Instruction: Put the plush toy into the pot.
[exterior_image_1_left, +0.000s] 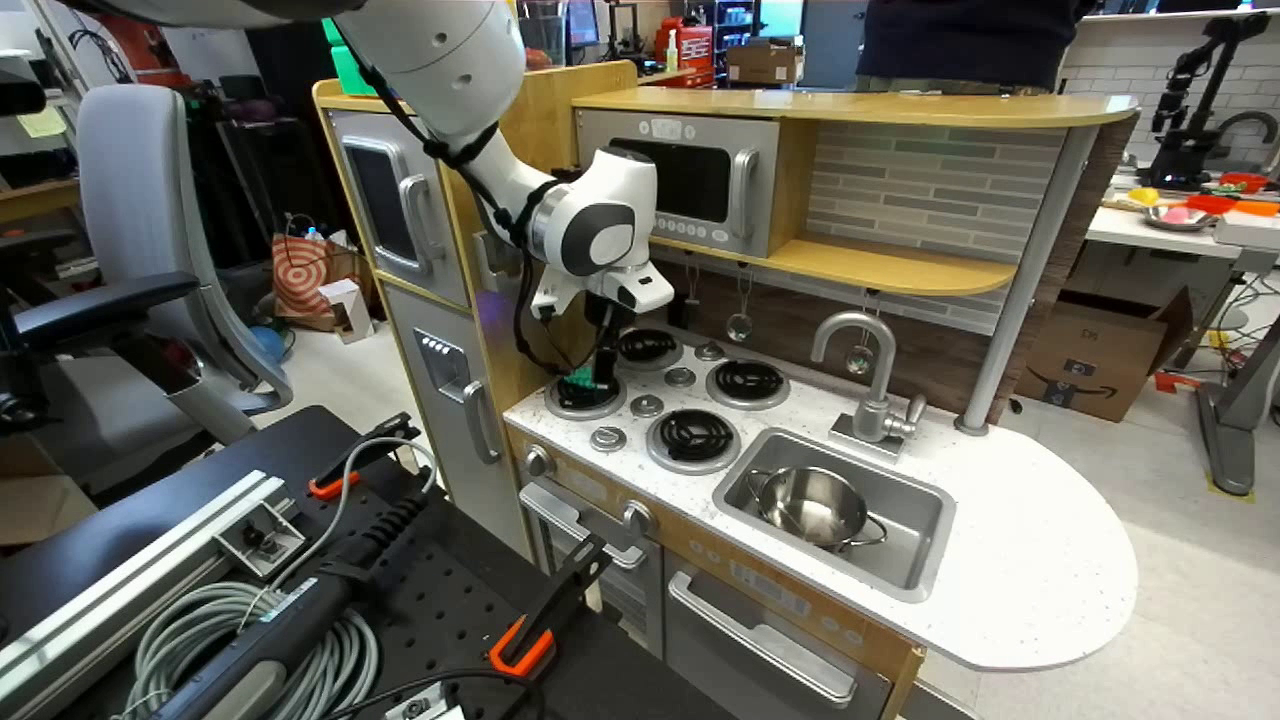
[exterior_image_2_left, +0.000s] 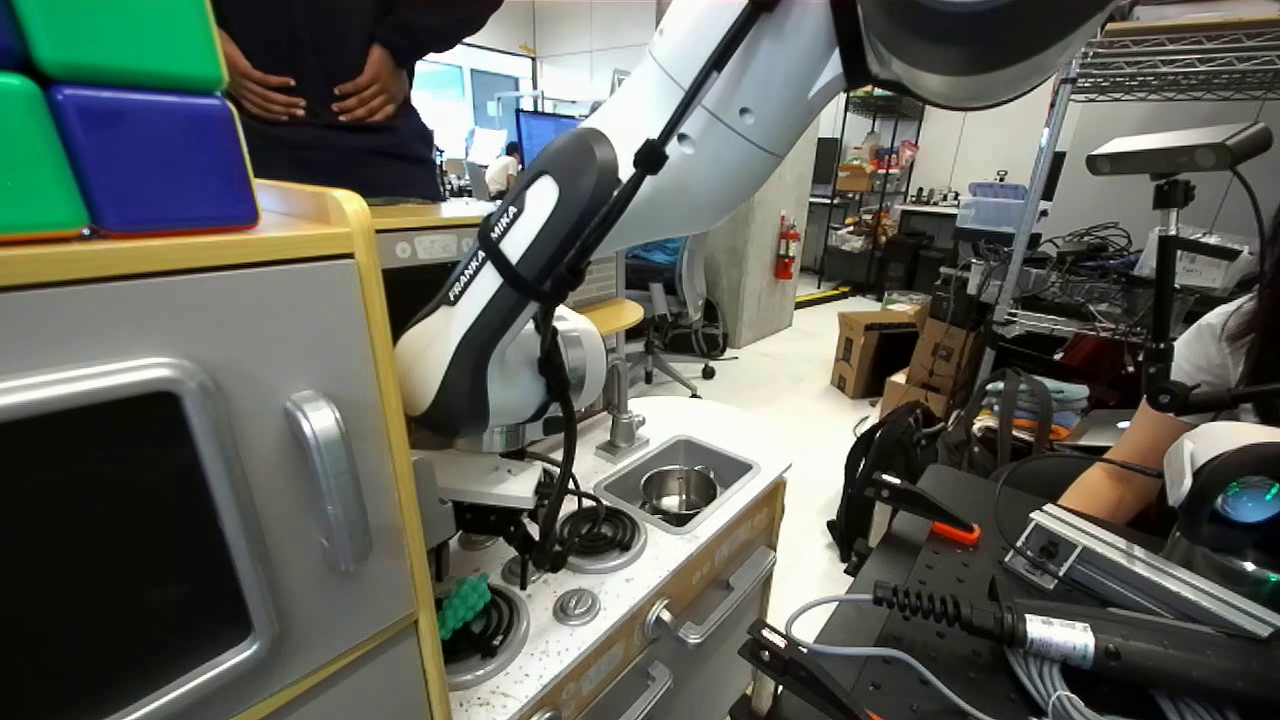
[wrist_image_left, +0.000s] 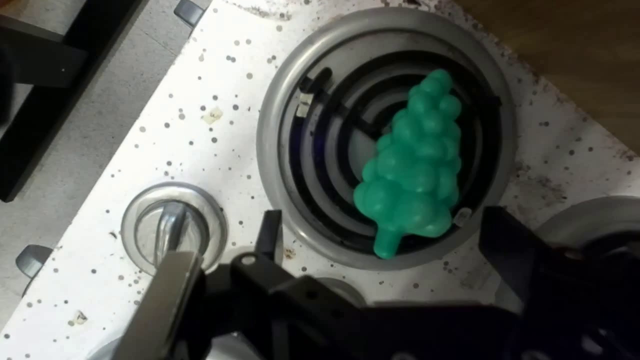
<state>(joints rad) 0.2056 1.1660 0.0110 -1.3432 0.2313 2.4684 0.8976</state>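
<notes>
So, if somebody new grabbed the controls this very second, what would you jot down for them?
Gripper: open, holding nothing.
Green grape-bunch toy: lying on a coil burner, with the gripper close by.
Silver two-handled pot: in the sink.
Done: the gripper is at the toy and open; no grasp yet.
Left: probably ease around the toy, close, lift, carry it over to the pot and let go inside.
</notes>
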